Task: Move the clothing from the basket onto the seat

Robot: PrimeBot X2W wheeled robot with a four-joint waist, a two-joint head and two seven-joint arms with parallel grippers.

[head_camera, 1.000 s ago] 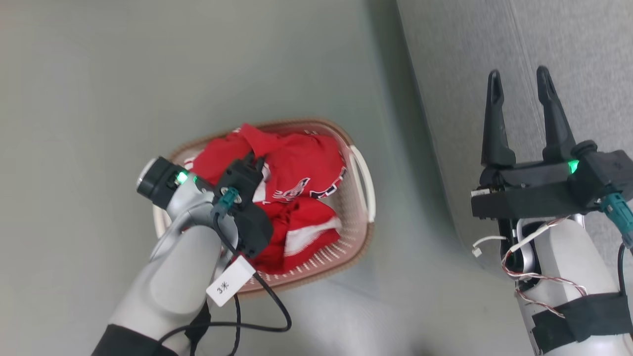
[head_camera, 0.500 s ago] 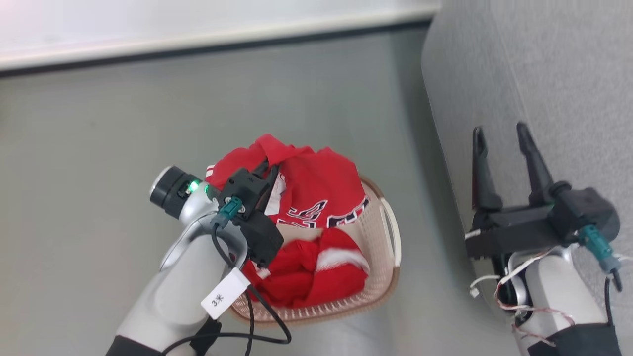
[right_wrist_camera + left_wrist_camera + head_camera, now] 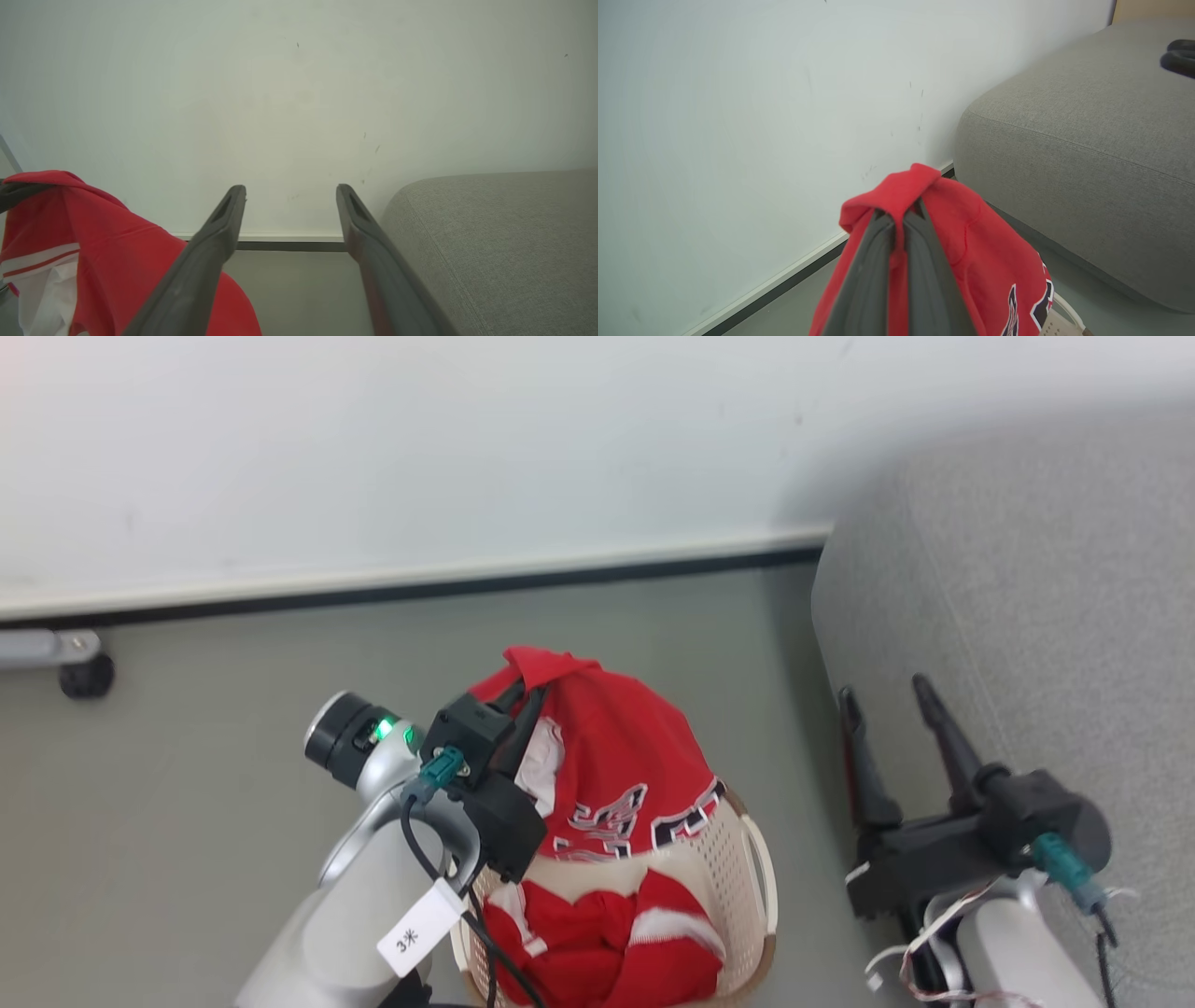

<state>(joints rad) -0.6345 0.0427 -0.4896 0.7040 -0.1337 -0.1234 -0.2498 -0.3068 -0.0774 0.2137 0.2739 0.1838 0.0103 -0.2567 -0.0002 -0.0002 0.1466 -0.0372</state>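
Seat (image 3: 1027, 616): fills right of head view.
Basket (image 3: 747, 868): bottom centre, on floor (image 3: 187, 728) beside seat, some clothing (image 3: 625, 756) inside.
Your left gripper (image 3: 523, 695): centre frame, clamped on fold of clothing; garment drapes from fingertips down over basket.
Your right gripper (image 3: 882, 691): lower right, fingers apart, empty, by seat edge.

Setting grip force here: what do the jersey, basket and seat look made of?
Jersey: soft red knit-like fabric, matte; it folds and drapes. Basket: likely rigid cream plastic; perforated wall, brown woven-look rim. Seat: grey woven upholstery, matte, visible fine weave, probably padded.
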